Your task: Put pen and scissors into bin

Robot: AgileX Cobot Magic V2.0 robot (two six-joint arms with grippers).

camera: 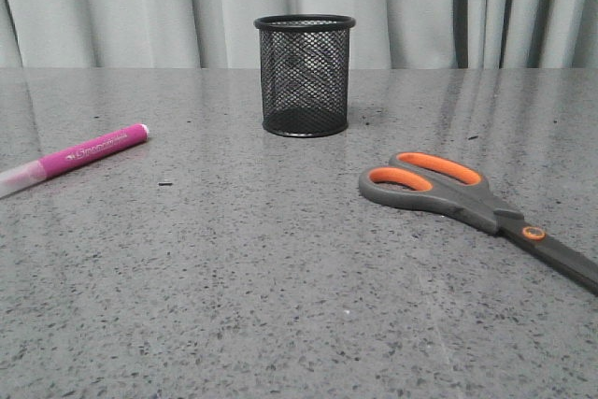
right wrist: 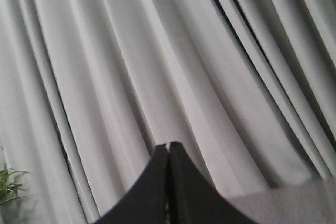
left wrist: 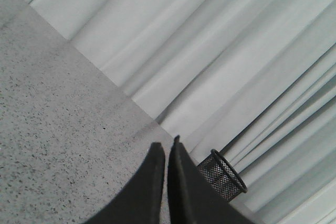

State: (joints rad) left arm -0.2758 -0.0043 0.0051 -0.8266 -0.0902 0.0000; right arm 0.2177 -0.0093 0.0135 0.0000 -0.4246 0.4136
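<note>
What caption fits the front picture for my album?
Pink pen, black mesh bin and orange-handled scissors waiting apart on a grey table.

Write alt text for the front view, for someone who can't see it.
A black wire-mesh bin stands upright at the middle back of a grey speckled table, before pale curtains. A pink pen lies at the left edge and orange-handled scissors lie closed at the right; neither is in the bin, and no arm shows.

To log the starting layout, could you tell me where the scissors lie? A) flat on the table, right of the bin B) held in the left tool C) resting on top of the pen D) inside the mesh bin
A: the scissors lie flat on the table, nearer and right of the upright bin, with the pen far left.
</note>
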